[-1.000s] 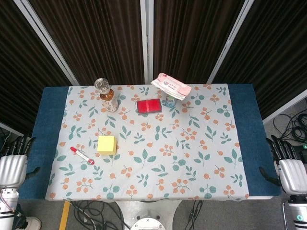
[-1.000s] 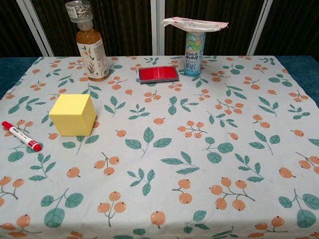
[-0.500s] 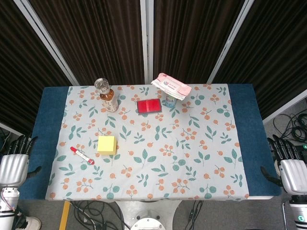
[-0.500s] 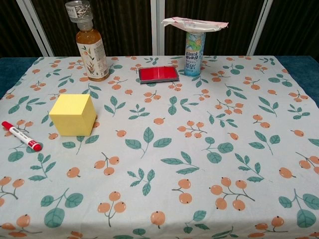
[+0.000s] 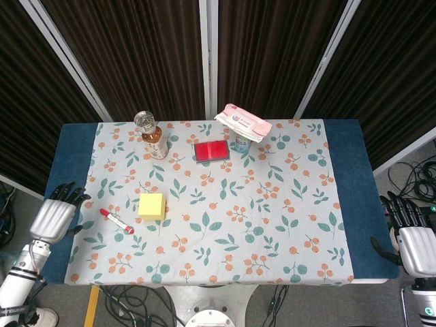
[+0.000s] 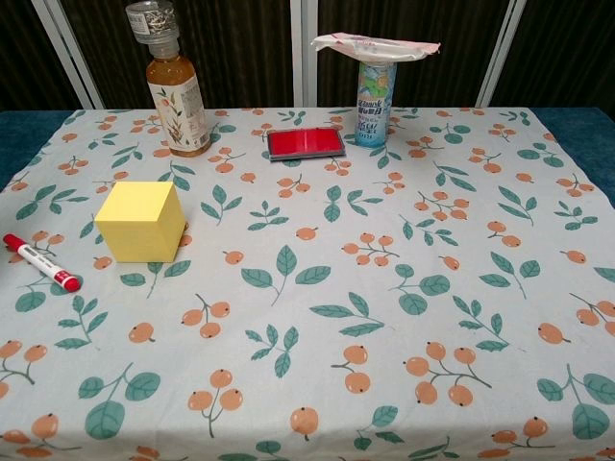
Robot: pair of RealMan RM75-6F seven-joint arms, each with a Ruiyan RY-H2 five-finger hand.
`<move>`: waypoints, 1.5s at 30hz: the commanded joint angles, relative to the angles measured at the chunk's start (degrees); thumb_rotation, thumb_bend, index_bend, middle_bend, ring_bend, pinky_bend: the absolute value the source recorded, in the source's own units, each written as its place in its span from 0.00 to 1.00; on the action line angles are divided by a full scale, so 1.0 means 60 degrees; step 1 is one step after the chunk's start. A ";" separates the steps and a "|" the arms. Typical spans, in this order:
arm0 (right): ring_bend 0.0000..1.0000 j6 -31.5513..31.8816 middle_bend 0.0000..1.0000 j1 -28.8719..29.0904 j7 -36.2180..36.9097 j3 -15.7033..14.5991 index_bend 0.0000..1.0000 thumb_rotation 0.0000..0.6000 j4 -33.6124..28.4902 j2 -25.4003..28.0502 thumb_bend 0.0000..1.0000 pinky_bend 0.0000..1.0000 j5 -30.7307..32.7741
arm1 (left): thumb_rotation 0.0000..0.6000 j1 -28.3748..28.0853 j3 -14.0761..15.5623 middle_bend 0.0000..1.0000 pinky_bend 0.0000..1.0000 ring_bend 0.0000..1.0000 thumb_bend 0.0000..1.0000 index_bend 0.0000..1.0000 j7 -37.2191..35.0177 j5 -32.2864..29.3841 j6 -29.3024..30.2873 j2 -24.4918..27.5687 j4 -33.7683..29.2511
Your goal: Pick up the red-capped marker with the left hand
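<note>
Left of the yellow block (image 5: 151, 205), the marker (image 5: 116, 221) lies diagonally, left hand (image 5: 56, 216) empty, fingers spread.

Left hand (image 5: 52, 216) is now up and inboard from its earlier parked spot at the frame's lower-left corner: it sits over the blue table edge (image 5: 65, 177), fingers spread, empty, near the red-capped marker (image 5: 117, 221) but not touching it. More of the left forearm shows, angled in from lower left. Only the head view shows this; the chest view shows no hand.
</note>
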 commanded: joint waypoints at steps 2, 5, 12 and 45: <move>0.00 -0.0021 0.01 0.0016 -0.0014 0.0012 0.00 1.00 -0.0012 0.0008 0.20 0.00 0.0013 | 1.00 -0.0775 0.0166 0.37 0.16 0.17 0.23 0.36 -0.0296 0.0286 -0.0937 -0.0516 0.0831; 0.00 -0.0035 0.02 0.0010 -0.0035 -0.0002 0.00 1.00 -0.0014 0.0008 0.20 0.00 0.0018 | 1.00 -0.1108 0.0256 0.38 0.19 0.18 0.25 0.37 -0.0312 0.0353 -0.1374 -0.0808 0.1177; 0.00 -0.0059 0.02 -0.0004 -0.0028 0.0021 0.00 1.00 -0.0011 0.0023 0.20 0.00 0.0115 | 1.00 -0.1557 0.0450 0.40 0.19 0.19 0.26 0.37 0.0302 0.0154 -0.2235 -0.1149 0.1384; 0.00 -0.0133 0.02 0.0015 0.0065 0.0022 0.00 1.00 0.0110 -0.0041 0.20 0.00 0.0151 | 1.00 -0.2060 0.0875 0.53 0.19 0.30 0.32 0.52 0.0875 -0.0257 -0.2672 -0.2067 0.2174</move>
